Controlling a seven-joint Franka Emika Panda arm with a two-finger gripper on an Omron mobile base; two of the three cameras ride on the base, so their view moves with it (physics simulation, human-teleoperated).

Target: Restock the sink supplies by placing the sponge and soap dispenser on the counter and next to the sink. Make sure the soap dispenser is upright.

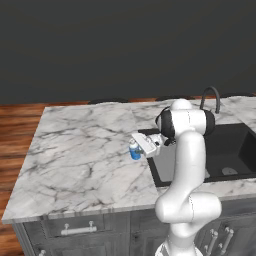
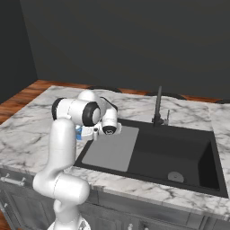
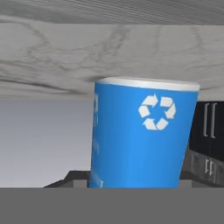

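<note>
The soap dispenser (image 1: 134,149) is held tilted at the counter (image 1: 85,155), just beside the left rim of the sink (image 1: 235,150), with its blue body and recycling mark close up in the hand view (image 3: 142,135). The gripper (image 1: 141,148) sits level at the bottle, its two fingers clamped on the blue sides, and the white arm reaches across the sink's near-left corner to hold it there. The sponge cannot be made out.

The risk, as I judge it, lies in the letting go: if the fingers part unevenly or the hand drags sideways as it backs off, the bottle could tip onto the counter or roll over the rim into the sink, losing the upright pose
</note>
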